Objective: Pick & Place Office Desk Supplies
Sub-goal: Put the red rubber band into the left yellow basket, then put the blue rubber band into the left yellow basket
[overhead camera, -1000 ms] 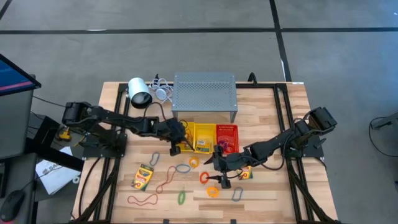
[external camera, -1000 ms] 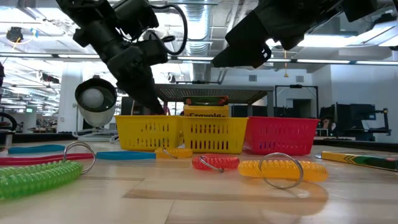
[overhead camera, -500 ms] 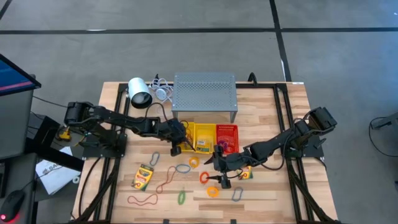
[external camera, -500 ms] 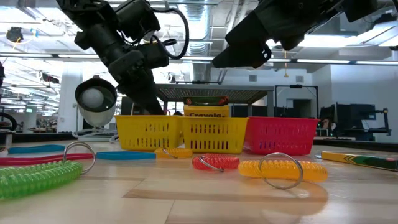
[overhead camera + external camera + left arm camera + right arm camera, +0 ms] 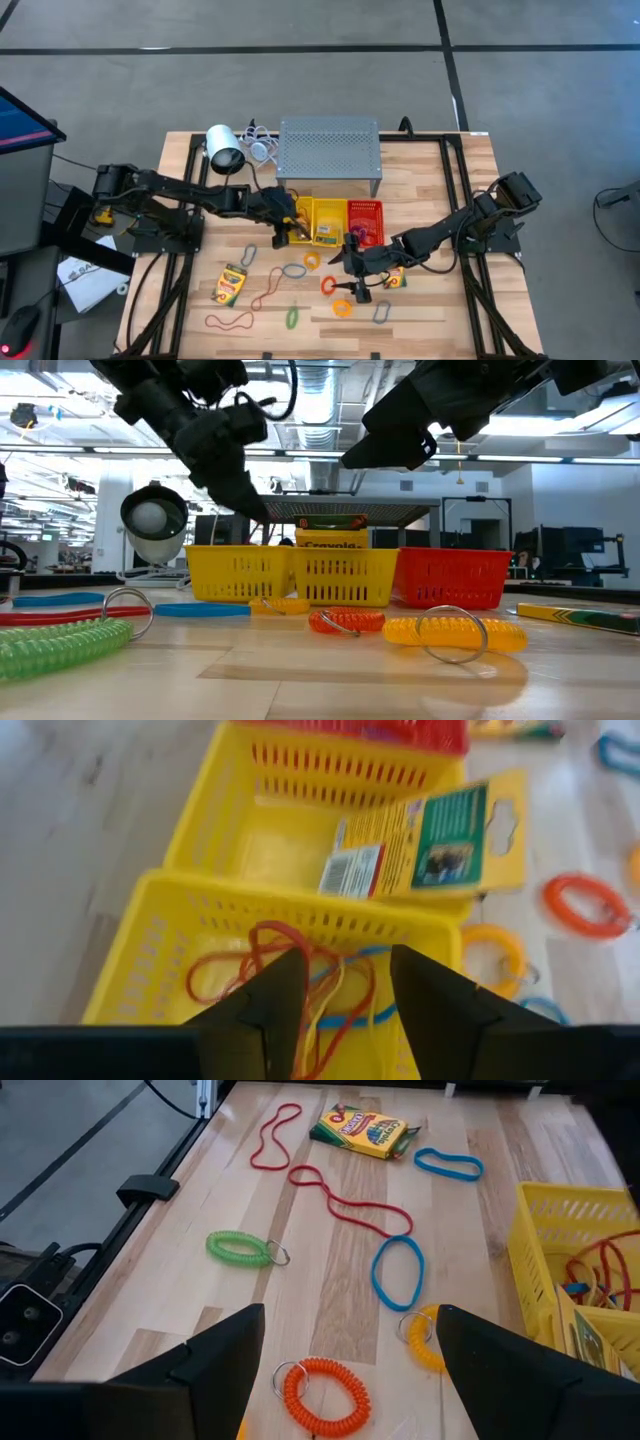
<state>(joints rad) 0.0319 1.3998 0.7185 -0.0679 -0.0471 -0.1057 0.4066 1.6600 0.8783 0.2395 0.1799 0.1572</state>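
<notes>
Crayons in a flat card box (image 5: 230, 284) lie at the worktop's left, beside thin red rubber bands (image 5: 229, 321). Above the perforated yellow basket (image 5: 180, 920) holding tangled bands, the left hand (image 5: 287, 222) hangs empty, fingers slightly parted; lifting straight clears the rim. Right hand (image 5: 349, 287) hovers wide over a ribbed orange coil ring (image 5: 320, 1393); centring both fingers outside it seems best.
</notes>
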